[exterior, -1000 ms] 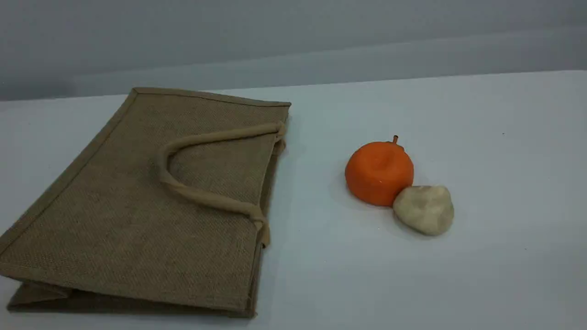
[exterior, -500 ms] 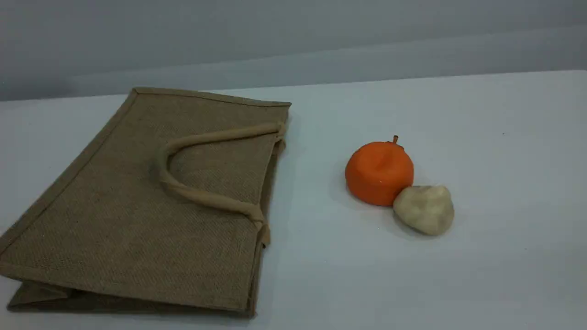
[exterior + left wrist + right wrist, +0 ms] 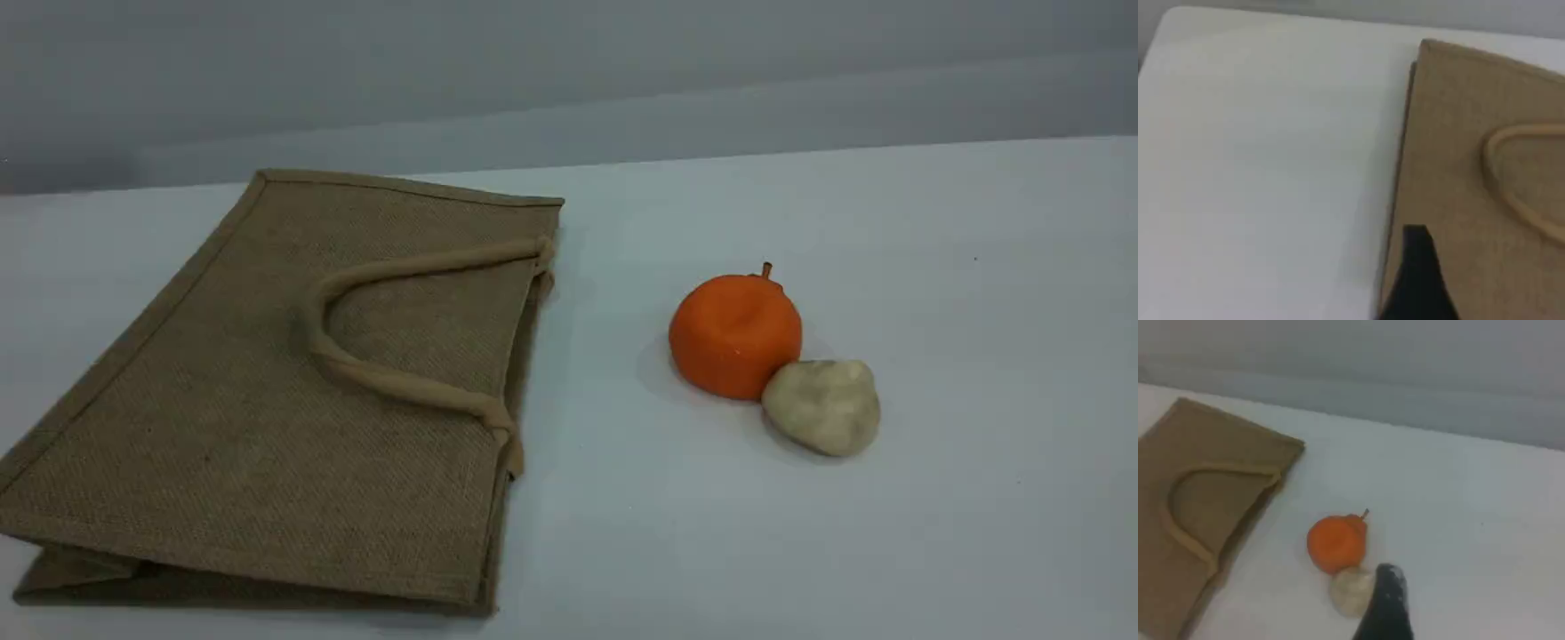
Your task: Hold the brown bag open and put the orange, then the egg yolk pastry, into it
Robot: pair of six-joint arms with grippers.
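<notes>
The brown bag (image 3: 267,400) lies flat and closed on the left of the white table (image 3: 933,267), with one beige handle (image 3: 373,378) resting on top and its mouth facing right. To its right sits the orange (image 3: 734,336), and the egg yolk pastry (image 3: 821,407) touches its near right side. Neither arm appears in the scene view. The left wrist view shows one dark fingertip (image 3: 1417,260) above the bag (image 3: 1471,167) near its edge. In the right wrist view a dark fingertip (image 3: 1386,603) hovers just right of the pastry (image 3: 1349,590) and the orange (image 3: 1335,543). Neither gripper holds anything.
A grey wall (image 3: 569,80) rises behind the table's far edge. Bare tabletop stretches to the right of the fruit and between the bag and the orange.
</notes>
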